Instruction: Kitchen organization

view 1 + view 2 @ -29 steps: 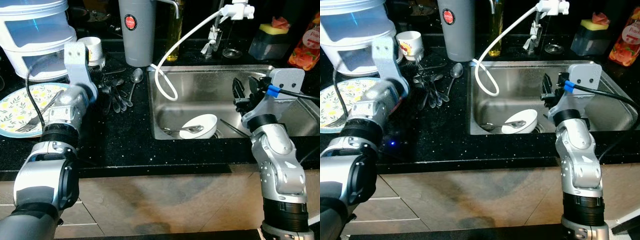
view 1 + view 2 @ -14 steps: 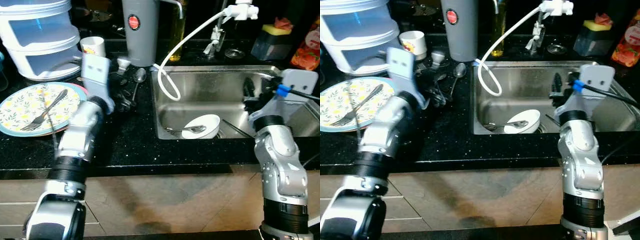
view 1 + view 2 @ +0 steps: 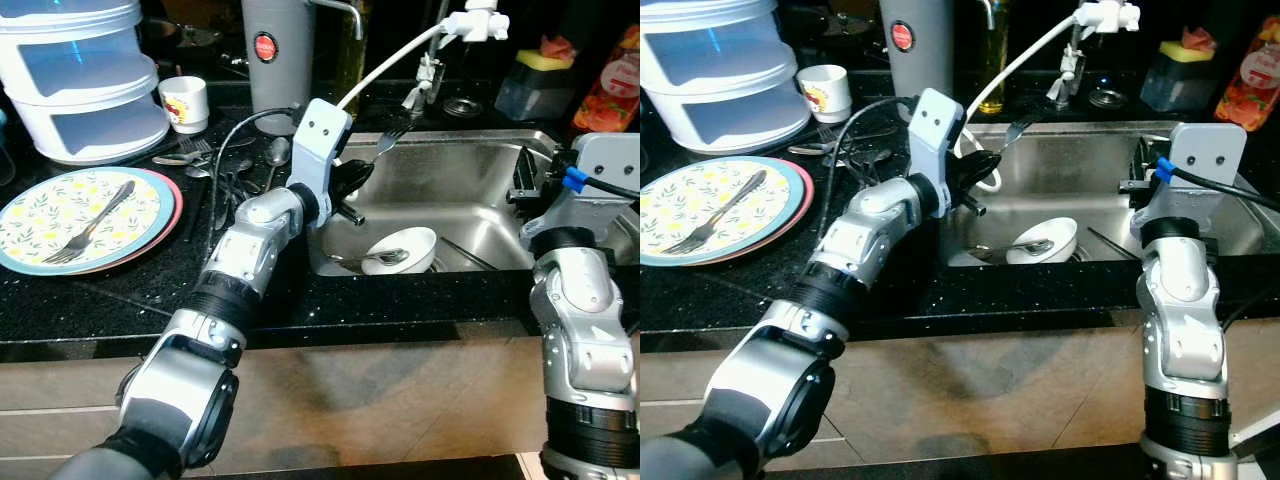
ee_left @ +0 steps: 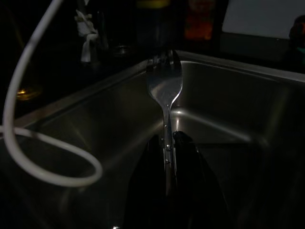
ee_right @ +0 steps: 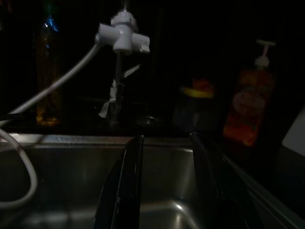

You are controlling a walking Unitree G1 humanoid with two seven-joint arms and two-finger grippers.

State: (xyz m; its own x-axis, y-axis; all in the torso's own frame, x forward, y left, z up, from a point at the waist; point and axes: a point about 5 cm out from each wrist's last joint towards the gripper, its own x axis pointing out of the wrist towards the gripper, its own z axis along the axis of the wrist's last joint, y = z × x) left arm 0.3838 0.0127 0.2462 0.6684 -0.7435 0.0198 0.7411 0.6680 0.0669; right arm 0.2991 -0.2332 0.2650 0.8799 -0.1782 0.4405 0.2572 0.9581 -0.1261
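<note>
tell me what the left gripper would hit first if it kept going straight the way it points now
Probably the sink's far steel wall. The left gripper, shut on a fork, points across the basin; the sponge holder and soap bottle lie ahead, beyond the sink, though depth is hard to judge in the dark wrist view.

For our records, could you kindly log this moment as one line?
left gripper: shut on fork, over sink | right gripper: open, at sink's right side | bowl: in sink
</note>
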